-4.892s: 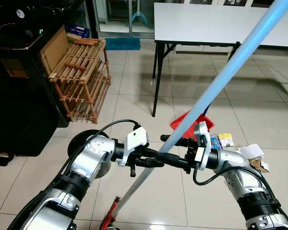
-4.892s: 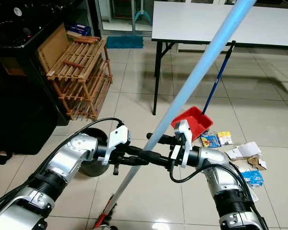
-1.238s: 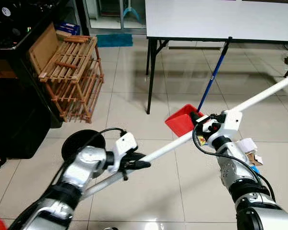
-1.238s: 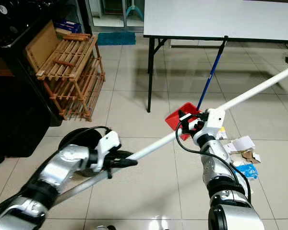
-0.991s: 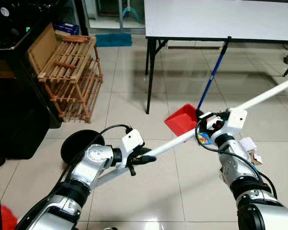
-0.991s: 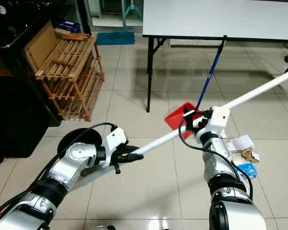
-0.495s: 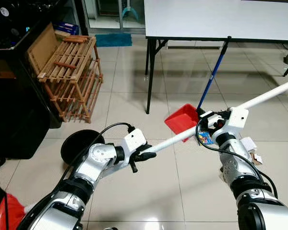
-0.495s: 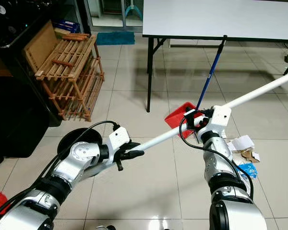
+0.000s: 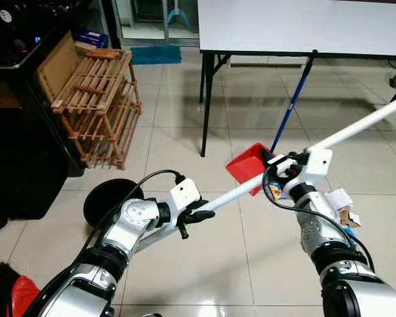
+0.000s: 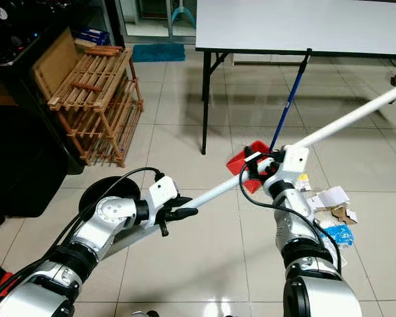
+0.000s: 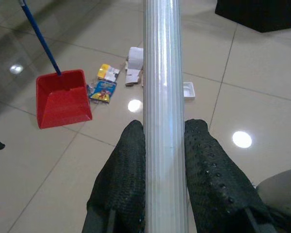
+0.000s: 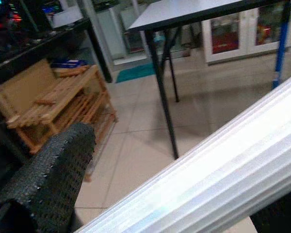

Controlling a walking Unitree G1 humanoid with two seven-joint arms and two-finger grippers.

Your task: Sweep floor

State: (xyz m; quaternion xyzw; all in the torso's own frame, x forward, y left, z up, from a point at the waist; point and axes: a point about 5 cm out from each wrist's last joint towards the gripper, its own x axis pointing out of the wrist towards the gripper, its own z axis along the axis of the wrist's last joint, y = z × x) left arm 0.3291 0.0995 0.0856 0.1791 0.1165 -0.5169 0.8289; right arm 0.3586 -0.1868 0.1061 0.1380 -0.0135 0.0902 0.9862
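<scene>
Two-handed hold on the broom pole point(image 9: 251, 187), which runs diagonally from low beside the robot's left side, where black bristles point(image 9: 13, 297) on a red head show at the frame corner, up and away past the right arm. The left gripper point(image 11: 162, 160) is clamped on the pole, its two textured fingers point(image 11: 206, 165) pressing opposite sides of the ribbed shaft. The right gripper point(image 10: 264, 166) sits further up the same shaft; one finger point(image 12: 53, 165) lies beside the pole, but whether this gripper is clenched or slack cannot be told. The pole looks rigid, light and smooth (ribbing may give some bite), so it will likely transmit force well yet could twist or slide in the grip; widely spaced holds, one low and one high, should give the best leverage. Just beyond the right gripper lies a red dustpan point(image 11: 63, 99) with a blue handle point(image 10: 287, 99) leaning toward the white surface point(image 9: 303, 26); the pan appears empty. Litter point(image 11: 104, 85), packets and torn card, lies on the floor point(image 9: 185, 139) just beside the pan, on the far side of both grippers, not yet swept in.
</scene>
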